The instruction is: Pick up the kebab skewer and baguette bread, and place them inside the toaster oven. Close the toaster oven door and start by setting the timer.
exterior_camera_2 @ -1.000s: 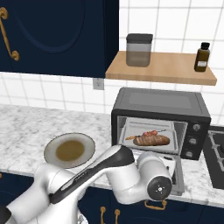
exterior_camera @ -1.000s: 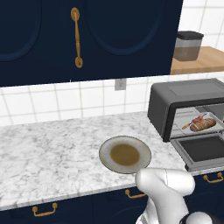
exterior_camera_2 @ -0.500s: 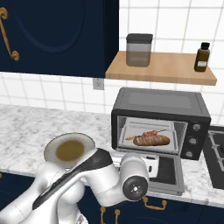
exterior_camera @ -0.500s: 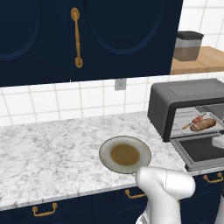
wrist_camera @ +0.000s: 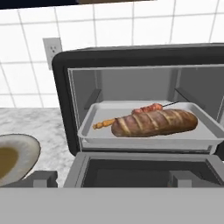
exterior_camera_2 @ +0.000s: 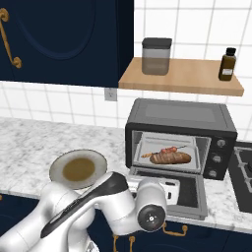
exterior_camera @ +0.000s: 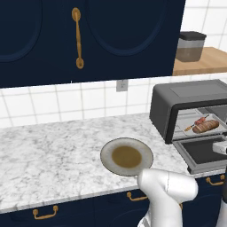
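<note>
The arm has swung lower at frame bottom; the pincer (wrist_camera: 112, 179) stands released before the toaster oven door (exterior_camera_2: 184, 194), stiff and hinged: push its front edge; baguette bread (wrist_camera: 153, 123) inside the toaster oven (exterior_camera_2: 179, 135)

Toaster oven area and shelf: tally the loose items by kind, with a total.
Food on the tray in the toaster oven: 2, the kebab skewer and the baguette bread
Plates on the counter: 1, the plate
Containers on the shelf: 2, the grey canister and the dark bottle
Total: 5
</note>
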Robot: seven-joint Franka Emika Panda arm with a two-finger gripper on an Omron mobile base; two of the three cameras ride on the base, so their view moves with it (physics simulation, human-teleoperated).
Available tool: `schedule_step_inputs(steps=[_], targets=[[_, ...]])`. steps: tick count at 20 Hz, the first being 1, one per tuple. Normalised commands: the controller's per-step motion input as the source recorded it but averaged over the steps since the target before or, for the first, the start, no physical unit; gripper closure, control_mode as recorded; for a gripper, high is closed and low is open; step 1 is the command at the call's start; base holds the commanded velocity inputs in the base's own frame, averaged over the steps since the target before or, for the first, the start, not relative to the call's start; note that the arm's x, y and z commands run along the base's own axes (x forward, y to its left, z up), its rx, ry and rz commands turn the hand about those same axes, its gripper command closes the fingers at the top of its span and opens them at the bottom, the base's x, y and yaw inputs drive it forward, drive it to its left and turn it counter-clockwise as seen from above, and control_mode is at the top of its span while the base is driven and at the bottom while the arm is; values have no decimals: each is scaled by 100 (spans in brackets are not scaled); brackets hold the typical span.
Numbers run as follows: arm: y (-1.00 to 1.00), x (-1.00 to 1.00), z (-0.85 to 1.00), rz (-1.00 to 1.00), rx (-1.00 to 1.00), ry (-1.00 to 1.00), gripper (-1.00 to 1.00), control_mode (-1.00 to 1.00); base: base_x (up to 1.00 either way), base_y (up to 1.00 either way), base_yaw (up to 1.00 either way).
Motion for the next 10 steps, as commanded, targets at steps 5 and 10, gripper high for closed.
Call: schedule_step_inputs(steps=[5,10], targets=[[-14,17,-10,0,0,0,-100,-100,0,0,0],[-9,14,-2,0,0,0,-100,-100,0,0,0]])
